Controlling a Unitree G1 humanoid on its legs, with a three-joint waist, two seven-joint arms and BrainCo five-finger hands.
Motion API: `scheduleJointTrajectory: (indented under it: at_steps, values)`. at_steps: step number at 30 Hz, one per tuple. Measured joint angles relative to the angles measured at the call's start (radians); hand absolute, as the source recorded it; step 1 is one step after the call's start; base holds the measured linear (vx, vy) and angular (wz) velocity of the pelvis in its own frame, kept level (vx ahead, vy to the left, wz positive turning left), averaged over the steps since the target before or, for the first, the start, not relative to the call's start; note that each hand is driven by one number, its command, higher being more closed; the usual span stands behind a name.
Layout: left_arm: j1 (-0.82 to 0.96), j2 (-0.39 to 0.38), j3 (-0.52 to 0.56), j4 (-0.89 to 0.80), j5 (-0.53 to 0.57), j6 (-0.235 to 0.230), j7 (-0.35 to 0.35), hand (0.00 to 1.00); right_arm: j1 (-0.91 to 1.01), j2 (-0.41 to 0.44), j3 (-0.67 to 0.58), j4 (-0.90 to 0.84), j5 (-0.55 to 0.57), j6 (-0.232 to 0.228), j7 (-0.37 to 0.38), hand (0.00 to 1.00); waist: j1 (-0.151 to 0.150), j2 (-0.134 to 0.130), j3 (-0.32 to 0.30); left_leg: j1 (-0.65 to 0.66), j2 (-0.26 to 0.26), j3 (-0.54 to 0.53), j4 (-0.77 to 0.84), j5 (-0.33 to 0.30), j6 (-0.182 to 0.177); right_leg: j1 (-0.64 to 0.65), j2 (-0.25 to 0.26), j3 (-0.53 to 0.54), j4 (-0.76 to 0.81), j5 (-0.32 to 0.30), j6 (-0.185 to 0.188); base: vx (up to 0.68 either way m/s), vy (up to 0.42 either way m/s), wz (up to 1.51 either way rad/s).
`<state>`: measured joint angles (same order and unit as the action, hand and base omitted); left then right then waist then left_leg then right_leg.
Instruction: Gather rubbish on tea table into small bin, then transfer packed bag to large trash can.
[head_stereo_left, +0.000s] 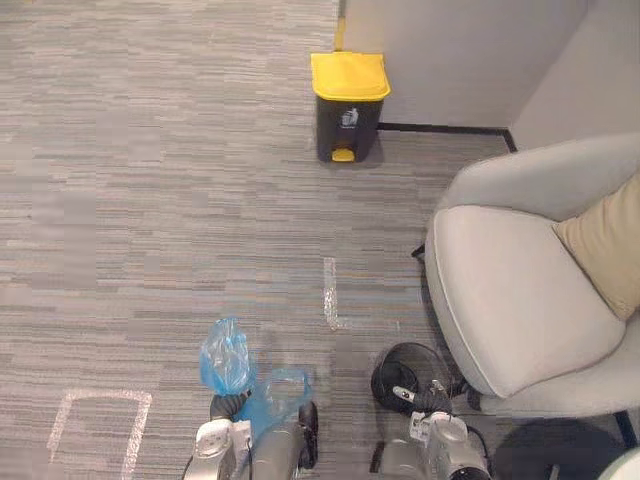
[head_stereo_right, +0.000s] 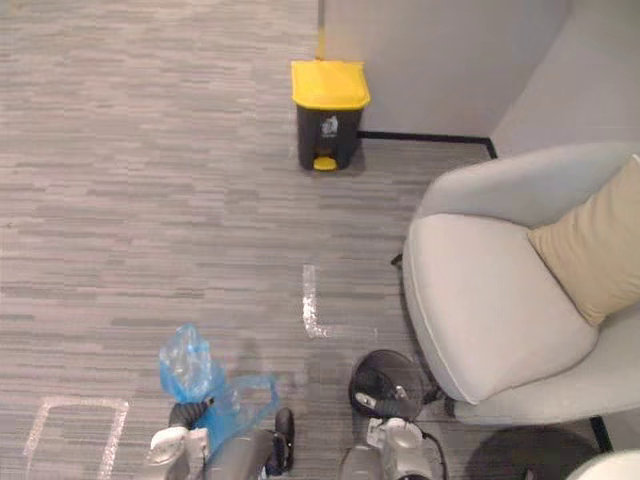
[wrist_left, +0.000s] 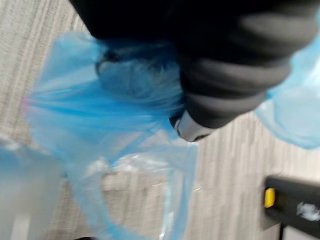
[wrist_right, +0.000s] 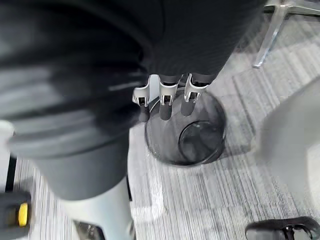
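A blue plastic bag (head_stereo_left: 224, 358) bunches up out of my left hand (head_stereo_left: 228, 406) low over the carpet, and more of its film trails to the right (head_stereo_left: 282, 392). The left wrist view has the blue bag (wrist_left: 115, 100) gathered under that hand (wrist_left: 235, 65), whose fingers are curled round it. My right hand (wrist_right: 165, 100) hangs with relaxed fingers just over the rim of the small dark round bin (wrist_right: 200, 142), which stands on the floor (head_stereo_left: 395, 362) beside the armchair. The large trash can (head_stereo_left: 348, 105), black with a yellow lid, stands far ahead by the wall.
A grey armchair (head_stereo_left: 510, 290) with a tan cushion (head_stereo_left: 605, 245) takes up the right side, its metal leg (wrist_right: 272, 25) close to the small bin. White tape marks (head_stereo_left: 330, 295) lie on the carpet between me and the trash can.
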<state>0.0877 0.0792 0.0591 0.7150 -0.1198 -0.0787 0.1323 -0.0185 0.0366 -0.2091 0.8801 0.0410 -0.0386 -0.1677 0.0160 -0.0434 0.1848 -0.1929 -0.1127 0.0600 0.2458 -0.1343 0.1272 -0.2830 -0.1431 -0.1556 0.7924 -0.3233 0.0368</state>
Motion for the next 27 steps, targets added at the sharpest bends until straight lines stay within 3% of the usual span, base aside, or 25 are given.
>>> scheduleJointTrajectory:
  at_steps: [3, 6, 8, 9, 11, 12, 13, 14, 15, 16, 18, 19, 20, 21, 22, 23, 24, 27]
  values:
    - [-0.022, -0.016, 0.0, 0.006, 0.0, 0.001, -0.001, 1.0, 0.006, -0.001, 0.002, -0.002, 0.0, 0.0, 0.0, 0.0, -0.005, -0.009, 0.013, 0.083, -0.038, -0.046, -0.068, -0.001, -0.01, -0.084, 0.049, -0.029, -0.136, 0.003, 0.01, 0.28, 0.04, 0.43]
    - [-0.031, -0.028, -0.001, 0.007, 0.0, 0.0, -0.002, 1.0, 0.018, -0.002, -0.018, -0.006, 0.0, 0.0, 0.0, 0.0, -0.016, -0.003, 0.016, 0.178, -0.063, -0.114, -0.137, -0.013, -0.019, -0.103, 0.09, -0.034, -0.292, 0.069, -0.041, 0.4, 0.002, 0.65]
    - [-0.041, -0.037, -0.001, 0.007, 0.001, -0.001, -0.001, 1.0, 0.027, -0.002, -0.035, -0.007, 0.001, -0.001, 0.0, 0.0, -0.021, 0.002, 0.013, 0.222, -0.063, -0.171, -0.136, -0.038, -0.044, -0.087, 0.103, -0.061, -0.345, 0.11, -0.066, 0.55, -0.057, 0.92]
    - [-0.043, -0.038, 0.002, 0.007, 0.001, -0.001, -0.002, 1.0, 0.04, 0.004, -0.037, -0.009, 0.001, 0.0, 0.0, 0.0, -0.023, -0.004, 0.009, 0.236, -0.066, -0.18, -0.104, -0.066, -0.069, -0.057, 0.105, -0.076, -0.414, 0.183, -0.088, 0.53, -0.065, 0.78]
    - [-0.046, -0.057, 0.017, 0.008, 0.001, -0.001, -0.002, 1.0, 0.037, 0.004, -0.028, -0.028, 0.003, 0.0, 0.001, 0.0, -0.022, 0.023, 0.007, 0.18, -0.036, -0.136, 0.09, -0.123, -0.15, 0.034, 0.128, -0.113, -0.471, 0.19, -0.122, 0.57, -0.045, 0.54]
    - [-0.042, -0.064, 0.034, 0.007, 0.001, 0.0, -0.003, 1.0, 0.036, 0.002, -0.009, -0.052, 0.003, -0.002, 0.001, 0.0, -0.021, 0.032, 0.008, 0.124, -0.014, -0.067, 0.259, -0.12, -0.167, 0.091, 0.148, -0.109, -0.515, 0.186, -0.126, 0.72, -0.033, -0.01]
    - [-0.035, -0.071, 0.044, -0.001, 0.001, -0.001, -0.004, 1.0, 0.032, 0.005, 0.031, -0.087, 0.011, -0.006, 0.002, 0.0, -0.006, 0.035, 0.011, 0.004, 0.076, 0.072, 0.582, -0.129, -0.18, 0.192, 0.181, -0.068, -0.576, 0.17, -0.139, 0.59, -0.014, -0.21]
    - [-0.036, -0.073, 0.048, -0.001, 0.001, -0.001, -0.005, 1.0, 0.026, 0.007, 0.037, -0.086, 0.012, -0.009, 0.002, 0.0, 0.0, 0.033, 0.012, -0.017, 0.103, 0.101, 0.625, -0.142, -0.16, 0.212, 0.186, -0.056, -0.582, 0.165, -0.141, 0.67, 0.001, -0.55]
    - [-0.04, -0.083, 0.055, -0.002, 0.001, 0.0, -0.006, 1.0, 0.003, 0.01, 0.042, -0.083, 0.027, -0.012, 0.003, 0.0, 0.018, 0.031, 0.012, -0.071, 0.166, 0.156, 0.684, -0.171, -0.125, 0.256, 0.19, -0.021, -0.592, 0.16, -0.143, 0.39, 0.028, -0.55]
    - [-0.041, -0.089, 0.056, -0.005, 0.001, 0.0, -0.006, 1.0, -0.006, 0.01, 0.042, -0.083, 0.038, -0.013, 0.002, 0.0, 0.024, 0.03, 0.012, -0.095, 0.19, 0.166, 0.672, -0.179, -0.117, 0.274, 0.186, -0.003, -0.591, 0.16, -0.143, 0.45, 0.068, -0.7]
    - [-0.047, -0.097, 0.056, -0.019, 0.001, -0.001, -0.009, 1.0, -0.012, 0.011, 0.041, -0.084, 0.042, -0.013, 0.0, 0.0, 0.038, 0.018, 0.015, -0.175, 0.225, 0.153, 0.537, -0.188, -0.118, 0.326, 0.136, 0.042, -0.59, 0.145, -0.118, 0.42, 0.132, -0.58]
    - [-0.05, -0.097, 0.056, -0.019, 0.001, -0.001, -0.009, 1.0, -0.01, 0.01, 0.036, -0.084, 0.042, -0.013, -0.002, 0.0, 0.038, 0.018, 0.014, -0.192, 0.225, 0.139, 0.489, -0.181, -0.129, 0.338, 0.123, 0.051, -0.59, 0.138, -0.106, 0.43, 0.181, -0.49]
    - [-0.056, -0.1, 0.06, -0.019, 0.001, -0.001, -0.008, 1.0, -0.013, 0.012, 0.01, -0.083, 0.042, -0.012, -0.006, 0.0, 0.04, 0.019, 0.014, -0.207, 0.224, 0.101, 0.35, -0.134, -0.163, 0.358, 0.1, 0.07, -0.588, 0.116, -0.079, 0.45, 0.23, -0.4]
    - [-0.056, -0.107, 0.061, -0.019, 0.001, -0.003, -0.007, 1.0, -0.001, 0.009, -0.007, -0.083, 0.042, -0.012, -0.01, 0.0, 0.04, 0.033, 0.005, -0.199, 0.228, 0.058, 0.202, -0.047, -0.179, 0.373, 0.093, 0.086, -0.584, 0.088, -0.046, 0.54, 0.346, -0.67]
    - [-0.051, -0.124, 0.061, -0.015, 0.001, -0.003, -0.007, 1.0, 0.014, -0.002, -0.02, -0.077, 0.041, -0.011, -0.01, 0.0, 0.043, 0.063, -0.007, -0.191, 0.256, 0.018, 0.093, 0.127, -0.211, 0.385, 0.098, 0.118, -0.577, 0.037, 0.002, 0.43, 0.332, -0.49]
    - [-0.066, -0.109, 0.065, 0.005, 0.001, -0.001, -0.005, 1.0, 0.013, 0.009, -0.029, -0.066, 0.042, 0.0, -0.012, 0.0, 0.039, 0.027, -0.002, -0.194, 0.227, 0.049, 0.134, 0.102, -0.198, 0.387, 0.056, 0.135, -0.568, 0.016, 0.013, 0.4, 0.32, -0.56]
    - [-0.08, -0.1, 0.073, 0.008, 0.001, -0.001, -0.002, 1.0, 0.012, 0.029, -0.033, -0.069, 0.042, 0.003, -0.01, 0.0, 0.041, 0.013, -0.006, -0.19, 0.218, 0.069, 0.152, 0.058, -0.185, 0.369, 0.037, 0.154, -0.552, 0.032, 0.015, 0.37, 0.288, -0.5]
    - [-0.08, -0.098, 0.067, 0.004, 0.001, -0.001, -0.002, 1.0, 0.01, 0.028, -0.024, -0.079, 0.037, 0.009, -0.007, 0.0, 0.05, 0.007, -0.006, -0.126, 0.213, 0.164, 0.196, -0.034, -0.146, 0.341, -0.016, 0.194, -0.43, 0.073, 0.056, 0.39, 0.331, -0.72]
